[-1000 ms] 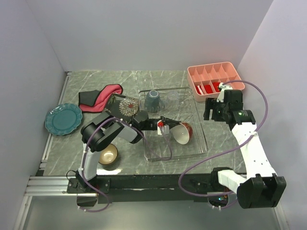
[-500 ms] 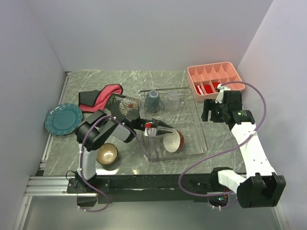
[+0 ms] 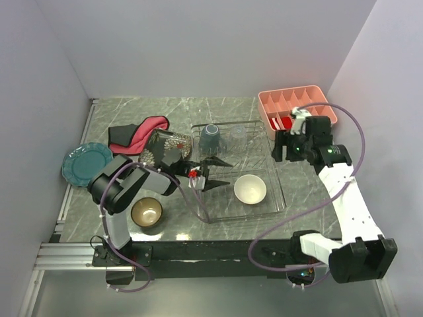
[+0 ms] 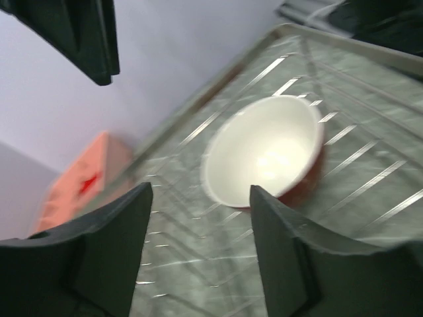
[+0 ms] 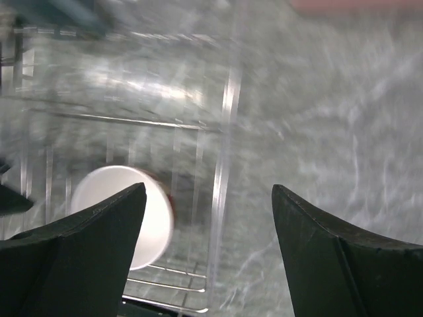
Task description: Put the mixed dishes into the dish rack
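Left fingers (image 4: 284,257) spread beside one red bowl (image 4: 264,152) in one dish rack (image 3: 261,150).

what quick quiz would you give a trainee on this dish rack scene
1. True or false: the red bowl sits mouth up inside the dish rack.
2. Where is the dark cream-lined bowl? A in the rack; B on the table beside the rack; C stacked in the red bowl.
3. Fill in: the left hand is ___, holding nothing.
Key: 1 true; 2 B; 3 open.
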Available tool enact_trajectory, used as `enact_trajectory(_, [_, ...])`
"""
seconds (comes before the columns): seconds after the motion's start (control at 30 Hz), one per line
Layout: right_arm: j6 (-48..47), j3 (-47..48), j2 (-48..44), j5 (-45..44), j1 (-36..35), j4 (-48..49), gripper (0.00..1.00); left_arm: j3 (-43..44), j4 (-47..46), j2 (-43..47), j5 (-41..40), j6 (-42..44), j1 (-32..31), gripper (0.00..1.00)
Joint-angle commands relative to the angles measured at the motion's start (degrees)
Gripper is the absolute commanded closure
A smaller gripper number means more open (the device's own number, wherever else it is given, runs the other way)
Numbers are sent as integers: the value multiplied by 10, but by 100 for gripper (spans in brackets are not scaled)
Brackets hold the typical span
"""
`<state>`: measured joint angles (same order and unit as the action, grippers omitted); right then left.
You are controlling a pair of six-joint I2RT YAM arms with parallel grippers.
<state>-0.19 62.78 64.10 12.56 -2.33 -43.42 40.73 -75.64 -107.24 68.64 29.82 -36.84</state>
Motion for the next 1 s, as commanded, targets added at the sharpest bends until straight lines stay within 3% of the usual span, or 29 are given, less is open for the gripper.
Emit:
enact_trajectory(0.0, [-53, 62, -23, -18, -114, 5, 18, 25, -265, 55, -77, 43, 1, 30])
enact_trajectory(0.07, [-40, 70, -25, -23, -146, -5, 20, 49, -233, 80, -136, 67, -2, 26])
enact_trajectory(0.1, [-38, 71, -23, -21, -185, -9, 21, 57, -199, 88, -216, 72, -3, 24])
enact_trajectory(0.17, [-34, 63, -20, -36, -227, -11, 22, 79, -147, 121, -295, 107, -3, 22])
enact_trajectory(0.2, [-30, 58, -17, -39, -244, -9, 22, 87, -74, 134, -395, 116, -3, 20])
enact_trajectory(0.27, [-11, 42, -6, -36, -273, -4, 24, 110, 22, 179, -497, 132, -3, 18])
enact_trajectory(0.3, [-5, 37, -3, -34, -281, -4, 24, 122, 65, 207, -598, 123, 0, 16])
enact_trajectory(0.4, [1, 16, 5, -27, -321, -4, 24, 171, 278, 272, -698, 26, 33, 14])
enact_trajectory(0.43, [1, 6, 8, -29, -336, -6, 24, 199, 405, 287, -751, -25, 53, 12])
enact_trajectory(0.53, [26, -4, 20, -33, -359, -18, 24, 218, 566, 340, -807, -118, 91, 8])
enact_trajectory(0.67, [52, -6, 42, -30, -376, -46, 25, 218, 714, 406, -847, -204, 116, 8])
enact_trajectory(0.77, [84, -8, 56, -32, -394, -69, 30, 205, 779, 454, -860, -241, 121, 8])
enact_trajectory(0.97, [121, -6, 124, -13, -416, -73, 36, 142, 803, 544, -884, -259, 123, 8])
